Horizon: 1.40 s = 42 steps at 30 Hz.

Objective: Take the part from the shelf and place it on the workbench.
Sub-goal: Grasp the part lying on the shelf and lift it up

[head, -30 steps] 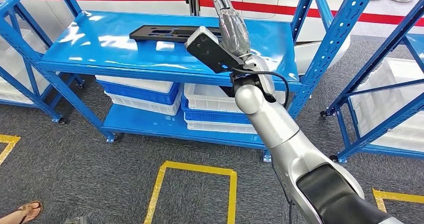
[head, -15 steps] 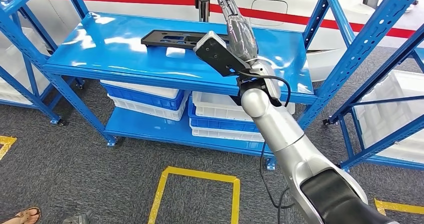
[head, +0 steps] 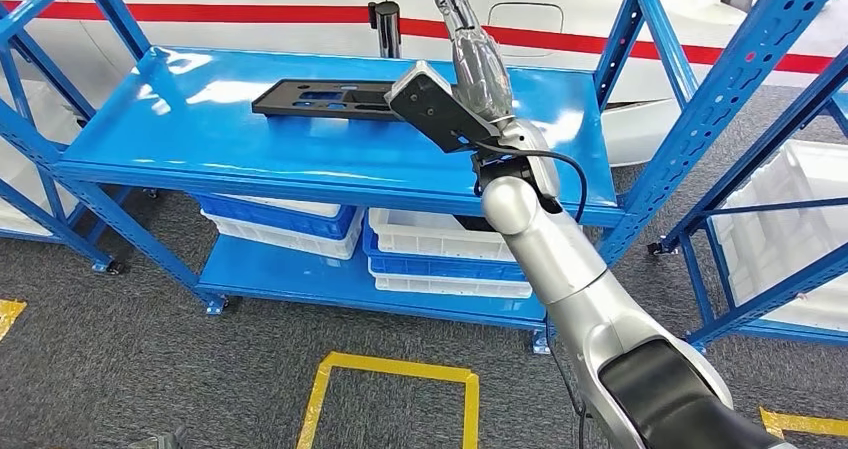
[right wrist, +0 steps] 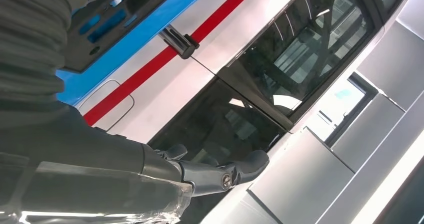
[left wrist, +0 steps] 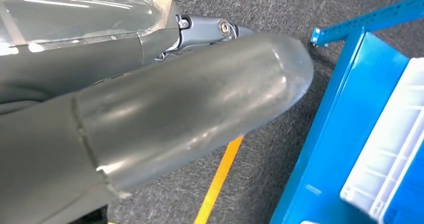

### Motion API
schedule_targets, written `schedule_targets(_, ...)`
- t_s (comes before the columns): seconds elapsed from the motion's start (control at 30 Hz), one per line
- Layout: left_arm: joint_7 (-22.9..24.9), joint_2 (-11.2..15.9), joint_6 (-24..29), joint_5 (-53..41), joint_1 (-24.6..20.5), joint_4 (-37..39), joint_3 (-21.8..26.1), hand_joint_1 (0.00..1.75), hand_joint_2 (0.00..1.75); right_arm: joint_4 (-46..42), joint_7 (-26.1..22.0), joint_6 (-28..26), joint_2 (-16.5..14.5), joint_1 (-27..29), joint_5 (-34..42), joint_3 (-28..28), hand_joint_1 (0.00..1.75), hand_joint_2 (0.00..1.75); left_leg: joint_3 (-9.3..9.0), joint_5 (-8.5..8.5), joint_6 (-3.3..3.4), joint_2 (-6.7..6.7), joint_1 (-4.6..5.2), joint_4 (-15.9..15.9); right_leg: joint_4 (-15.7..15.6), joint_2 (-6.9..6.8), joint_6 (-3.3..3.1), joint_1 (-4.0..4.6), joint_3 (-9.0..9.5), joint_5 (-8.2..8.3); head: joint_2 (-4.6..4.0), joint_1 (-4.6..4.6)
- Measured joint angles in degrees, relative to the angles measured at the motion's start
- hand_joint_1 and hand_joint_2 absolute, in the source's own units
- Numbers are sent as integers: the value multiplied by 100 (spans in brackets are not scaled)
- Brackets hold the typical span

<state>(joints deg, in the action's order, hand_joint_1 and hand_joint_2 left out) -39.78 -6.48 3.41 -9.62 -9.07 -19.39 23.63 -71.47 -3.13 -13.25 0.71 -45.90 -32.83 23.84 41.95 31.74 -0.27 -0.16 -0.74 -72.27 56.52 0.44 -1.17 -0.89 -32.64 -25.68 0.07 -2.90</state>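
Reaching over the blue shelf, right robot hand raised with fingers spread, holding nothing, black part lying flat near the shelf's back edge, left robot hand state unclear.

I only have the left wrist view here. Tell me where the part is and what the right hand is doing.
Observer: The black part lies flat on the top level of the blue shelf, untouched.
Operator: Report the right hand.
Observer: The right hand is raised over the shelf beside the part's near end, fingers straight and apart, holding nothing.
Operator: Say what is under that top level.
Observer: White and blue bins are stacked on the lower level.
Operator: Give me the floor in front.
Observer: A yellow taped outline marks the grey carpet before the shelf.
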Motion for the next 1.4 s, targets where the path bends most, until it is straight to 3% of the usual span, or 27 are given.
schedule_targets(0.1, 1, 8, 0, -1, -1, 1, 8, 0, 0, -1, 0, 0, -12, -3, -1, 2, 0, 175, -332, -767, 86, 3, 18, 1104, -11, 12, 45, 12, 192, -143, 0, -3)
schedule_targets(0.17, 3, 13, -1, -4, -14, 2, 13, 0, 0, -2, 1, 1, -19, -9, -2, 2, 0, 175, -498, -906, 161, 0, 60, 1501, -33, 19, 100, 25, 254, -204, 0, -2)
schedule_targets(0.3, 8, 4, -8, -7, -32, 2, 22, 0, 0, -20, 2, 1, -22, -16, -16, -2, 0, 175, -705, -881, 299, -2, 80, 1630, 162, 19, 229, 87, 244, -249, -1, -7)
schedule_targets(0.33, 10, 0, -11, -9, -42, 2, 25, 0, 0, -27, 2, 1, -21, -27, -23, -5, 0, 175, -762, -877, 326, -4, 71, 1658, 391, 15, 227, 83, 117, -302, -1, -10)
schedule_targets(0.43, 30, -8, -15, -32, -62, 3, 31, 0, 0, -33, 6, 3, -12, -1, -55, -8, 0, 175, -845, -803, 377, -13, 67, 1683, 1453, 11, 196, 69, -600, -608, -2, -14)
schedule_targets(0.47, 39, -12, -14, -43, -59, 3, 31, 0, 0, -33, 9, 5, -5, 23, -64, -8, 0, 175, -876, -766, 379, -23, 67, 1682, 1637, 11, 207, 68, -790, -680, -2, -16)
schedule_targets(0.5, 44, -19, -14, -52, -55, 4, 32, 0, 0, -33, 11, 9, 4, 42, -69, -10, 0, 175, -917, -725, 374, -34, 67, 1680, 1624, 10, 244, 68, -884, -660, -2, -19)
schedule_targets(0.53, 49, -25, -13, -58, -52, 4, 32, 0, 0, -33, 14, 12, 13, 51, -74, -12, 0, 175, -975, -676, 362, -47, 67, 1677, 1370, 8, 314, 64, -855, -503, -2, -20)
schedule_targets(0.6, 51, -37, -13, -63, -53, 5, 32, 0, 0, -32, 14, 18, 35, 57, -80, -16, 0, 175, -1100, -563, 319, -60, 74, 1665, 527, -15, 442, 50, -615, 23, -2, -23)
schedule_targets(0.63, 54, -39, -13, -63, -58, 8, 33, 0, 0, -31, 14, 23, 44, 58, -82, -17, 0, 175, -1142, -509, 292, -65, 83, 1658, 193, -33, 426, 51, -504, 198, -2, -24)
schedule_targets(0.67, 57, -40, -11, -66, -63, 10, 34, 0, 0, -32, 14, 32, 51, 59, -84, -16, 0, 175, -1160, -466, 262, -64, 92, 1653, 15, -46, 371, 61, -430, 308, -2, -24)
schedule_targets(0.73, 64, -40, 4, -84, -69, 13, 37, 0, 0, -36, 12, 50, 60, 54, -84, -19, 0, 175, -1174, -420, 207, -62, 100, 1608, -33, -47, 202, 69, -364, 301, -1, -18)
schedule_targets(0.8, 65, -34, 40, -108, -72, 12, 39, 0, 0, -48, 10, 58, 63, 48, -85, -22, 0, 175, -1123, -366, 152, -42, 83, 1438, -49, -37, 111, 36, -277, 288, -2, -12)
schedule_targets(0.87, 64, -31, 70, -121, -78, 12, 39, 0, 0, -59, 10, 63, 58, 43, -86, -19, 0, 175, -831, -209, 85, -21, 53, 913, -61, -33, 33, 17, -177, 232, -2, -4)
schedule_targets(0.93, 64, -34, 79, -125, -75, 13, 39, 0, 0, -61, 9, 67, 51, 54, -87, -13, 0, 175, -341, 46, 25, -11, 24, 167, -59, -28, -20, 23, -105, 160, -2, 1)
schedule_targets(0.97, 65, -34, 80, -125, -69, 13, 39, 0, 0, -61, 10, 68, 50, 69, -87, -11, 0, 175, -133, 111, 9, -7, 13, -66, -58, -23, -27, 27, -67, 123, -2, 0)
schedule_targets(1.0, 66, -34, 81, -128, -63, 13, 40, 0, 0, -61, 12, 68, 49, 84, -87, -10, 0, 175, -10, 68, 4, -4, 6, -117, -58, -16, -22, 29, -21, 81, -2, 0)
schedule_targets(1.03, 67, -33, 81, -134, -61, 13, 40, 0, 0, -62, 14, 68, 49, 96, -88, -10, 0, 175, -4, -117, 15, -2, 3, 64, -58, -9, -12, 30, 35, 37, -2, 0)
schedule_targets(1.1, 69, -29, 81, -154, -60, 15, 41, 0, 0, -64, 17, 68, 48, 105, -91, -10, 0, 175, -236, -697, 75, -1, 9, 847, -63, -2, 16, 32, 156, -56, -2, -3)
schedule_targets(1.17, 82, -22, 81, -170, -66, 23, 40, 0, 0, -67, 21, 68, 49, 103, -91, -13, 0, 175, -466, -980, 146, 13, 44, 1447, -67, 4, 59, 51, 211, -121, -2, -2)
schedule_targets(1.23, 115, -19, 77, -182, -67, 37, 37, 0, 0, -69, 28, 70, 52, 120, -83, -19, 0, 175, -537, -972, 181, 20, 75, 1571, -61, 9, 105, 75, 209, -155, -2, 0)
schedule_targets(1.4, 518, -24, 181, -420, -60, 111, -38, 0, 0, -80, 28, 82, 80, 139, -67, -45, 0, 175, -560, -1005, 158, -26, 120, 1608, -76, -1, 152, 123, 233, -163, -2, -8)
